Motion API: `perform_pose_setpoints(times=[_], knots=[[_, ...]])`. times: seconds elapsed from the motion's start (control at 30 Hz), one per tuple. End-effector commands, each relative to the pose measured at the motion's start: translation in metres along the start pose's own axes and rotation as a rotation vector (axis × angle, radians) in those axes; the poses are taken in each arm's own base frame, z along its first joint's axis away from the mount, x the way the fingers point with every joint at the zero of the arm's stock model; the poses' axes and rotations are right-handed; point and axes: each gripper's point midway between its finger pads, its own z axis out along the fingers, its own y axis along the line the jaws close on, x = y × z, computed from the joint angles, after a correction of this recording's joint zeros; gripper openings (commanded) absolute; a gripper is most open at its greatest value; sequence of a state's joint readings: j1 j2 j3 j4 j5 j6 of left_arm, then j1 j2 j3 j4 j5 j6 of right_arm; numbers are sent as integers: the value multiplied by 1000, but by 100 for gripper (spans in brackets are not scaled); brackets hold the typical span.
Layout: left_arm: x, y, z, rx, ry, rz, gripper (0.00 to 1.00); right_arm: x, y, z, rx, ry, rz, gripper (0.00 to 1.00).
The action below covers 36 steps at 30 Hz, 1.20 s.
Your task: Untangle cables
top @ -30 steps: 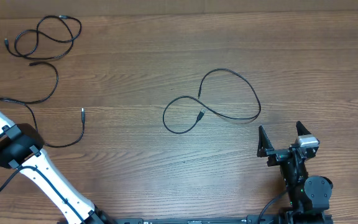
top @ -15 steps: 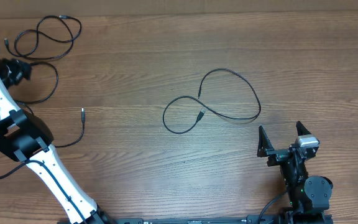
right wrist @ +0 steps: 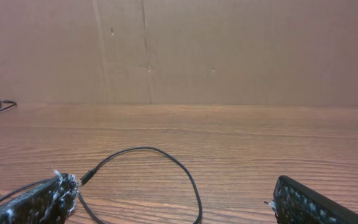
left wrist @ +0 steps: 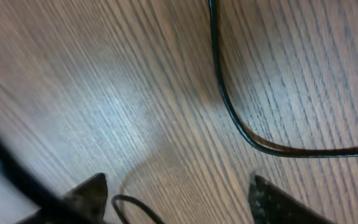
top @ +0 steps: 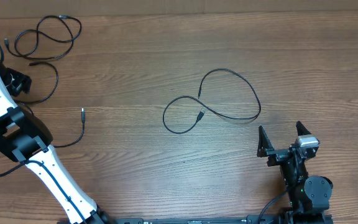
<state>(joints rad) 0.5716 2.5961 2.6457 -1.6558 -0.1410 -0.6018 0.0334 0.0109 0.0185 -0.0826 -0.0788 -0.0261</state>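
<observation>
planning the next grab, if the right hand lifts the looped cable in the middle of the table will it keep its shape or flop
Probably floppy: the looped cable lies in loose, soft curves, so its loops would likely sag and trail. It looks thin, so likely light, and may slip unless the open right hand pinches it squarely.

Smooth wood-grain table [top: 135, 174] with a faint sheen; thin cables [left wrist: 219, 87] sheathed in glossy black plastic; matt brown cardboard wall [right wrist: 229, 50].
</observation>
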Motion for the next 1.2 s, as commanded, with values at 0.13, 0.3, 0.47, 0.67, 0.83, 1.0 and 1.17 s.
perform_pose_setpoints(times=[0.13,0.3,0.47,0.67,0.83,1.0,1.17], knots=[[5,-31,0,180,62,-16,4,3,1,0,-7,0,-2,100],[17,-66,-24,527,316,-236,4,3,1,0,-7,0,-2,100],[-9,-23,-27,544,514,-746,4,3,1,0,-7,0,-2,100],[-35,19,-11,494,436,-844,4,3,1,0,-6,1,-2,100],[-49,27,-1,452,303,-762,5,3,1,0,-6,1,-2,100],[-56,30,7,365,168,-659,5,3,1,0,-6,1,-2,100],[-61,71,16,-6,-90,-542,4,3,1,0,-6,1,-2,100]])
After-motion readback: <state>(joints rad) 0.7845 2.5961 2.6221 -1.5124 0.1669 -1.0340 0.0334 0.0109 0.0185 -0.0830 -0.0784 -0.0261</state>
